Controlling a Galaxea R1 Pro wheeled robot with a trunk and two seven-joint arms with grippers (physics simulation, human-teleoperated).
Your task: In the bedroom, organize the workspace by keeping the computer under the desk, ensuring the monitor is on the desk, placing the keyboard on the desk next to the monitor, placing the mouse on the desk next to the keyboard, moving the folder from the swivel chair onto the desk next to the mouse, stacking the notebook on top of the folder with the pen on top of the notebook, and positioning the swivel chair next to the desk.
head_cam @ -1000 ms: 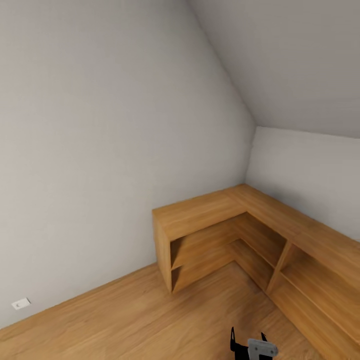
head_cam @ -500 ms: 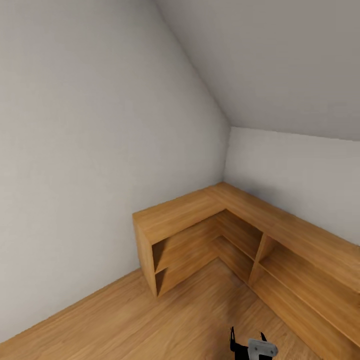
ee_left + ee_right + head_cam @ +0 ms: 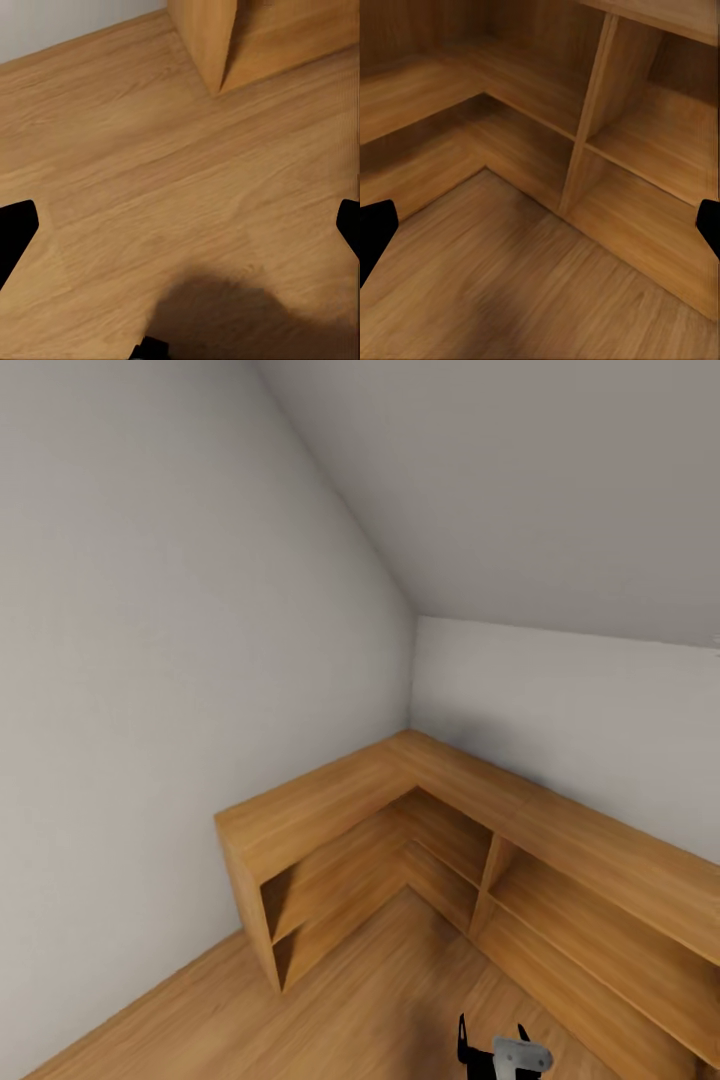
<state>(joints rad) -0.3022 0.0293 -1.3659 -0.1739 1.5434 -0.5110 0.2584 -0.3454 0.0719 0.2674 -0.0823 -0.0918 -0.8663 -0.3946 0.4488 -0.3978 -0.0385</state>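
Camera heading has been swung right along the L-shaped oak shelf unit (image 3: 400, 830), so the desk is still being sought; both grippers are held spread over the oak floor (image 3: 150, 150).

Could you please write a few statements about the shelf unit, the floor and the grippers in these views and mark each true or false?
1. An L-shaped oak shelf unit fills the room's corner. True.
2. A monitor stands on top of the shelf unit. False: its top is bare.
3. The floor is oak plank. True.
4. The left gripper is shut on a pen. False: its fingertips stand wide apart over bare floor.
5. The right gripper is open, facing the shelf compartments. True.
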